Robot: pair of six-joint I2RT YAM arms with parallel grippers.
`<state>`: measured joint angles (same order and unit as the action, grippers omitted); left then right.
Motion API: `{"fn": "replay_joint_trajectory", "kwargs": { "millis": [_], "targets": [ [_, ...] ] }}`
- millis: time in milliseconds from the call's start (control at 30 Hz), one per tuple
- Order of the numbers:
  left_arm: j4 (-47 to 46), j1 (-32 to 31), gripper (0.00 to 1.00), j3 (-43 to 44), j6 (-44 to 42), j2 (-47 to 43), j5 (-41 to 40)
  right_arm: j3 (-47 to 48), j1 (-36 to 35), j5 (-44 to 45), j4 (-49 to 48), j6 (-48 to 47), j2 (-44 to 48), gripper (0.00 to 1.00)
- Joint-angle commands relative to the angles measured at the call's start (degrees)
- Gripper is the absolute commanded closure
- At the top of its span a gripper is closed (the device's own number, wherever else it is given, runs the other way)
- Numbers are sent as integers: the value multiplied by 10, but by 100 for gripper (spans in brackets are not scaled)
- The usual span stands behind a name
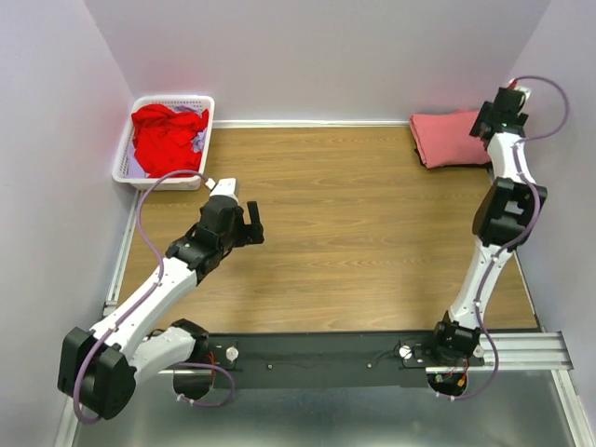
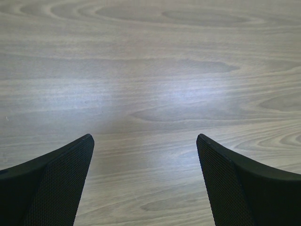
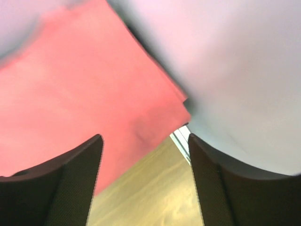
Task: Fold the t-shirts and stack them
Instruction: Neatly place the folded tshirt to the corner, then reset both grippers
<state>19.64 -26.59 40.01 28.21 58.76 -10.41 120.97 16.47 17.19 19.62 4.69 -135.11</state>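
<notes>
Near edge: both arm bases are bolted to a black rail [image 1: 326, 358] along the front of the wooden table [image 1: 372, 242]; the left arm reaches forward and inward from the near left corner; the right arm rises from the near right and stretches along the right side to the far right corner.

Left gripper [image 1: 253, 223] [image 2: 143, 139]: positioned over the left-centre of the table, short of the basket; its wrist view shows the two dark fingers [image 2: 56, 183] spread wide with only bare wood grain between them. The claw is open and holds nothing; it is clear of the surface.

Far left corner: a white slatted basket [image 1: 124, 160] sits against the left wall; it holds a crumpled heap of red t-shirts [image 1: 166, 138], unfolded, with a patch of lavender cloth [image 1: 197, 121] showing at the heap's right side.

Far right corner: one folded shirt [image 1: 449, 138] [image 3: 70, 94] – salmon-red, flat and roughly square – lies on the table close to the back wall, well apart from the basket.

Right gripper [image 1: 486, 121] [image 3: 143, 136]: placed at the right edge of the folded shirt, close to the right wall; its wrist view shows the fingers apart, the shirt's corner and a strip of table visible between them – the claw is open, gripping nothing; contact with the cloth cannot be determined.
</notes>
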Motion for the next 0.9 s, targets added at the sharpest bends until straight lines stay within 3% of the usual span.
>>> {"fn": "replay_joint_trajectory", "kwargs": {
  "millis": [0,33,67,400,500,700,867],
  "targets": [
    [-1,2,3,41,-9,-48,-8,-62,3,-35,-16,35,153,19],
    [-2,3,3,53,-10,-55,-15,-80,3,-43,-16,39,201,1],
    [-4,3,3,58,-12,-62,-21,-96,3,-50,-16,47,223,0],
    [-6,2,3,65,-31,-199,-128,-332,3,-138,-15,78,533,0],
    [-18,2,3,44,-36,-239,-176,-432,3,-148,-16,118,683,0],
    [-74,2,2,10,-12,-265,-220,-605,-12,-168,-14,178,834,0],
    [-84,3,2,-3,-9,-276,-240,-682,-33,-193,10,171,930,0]
  ]
}}
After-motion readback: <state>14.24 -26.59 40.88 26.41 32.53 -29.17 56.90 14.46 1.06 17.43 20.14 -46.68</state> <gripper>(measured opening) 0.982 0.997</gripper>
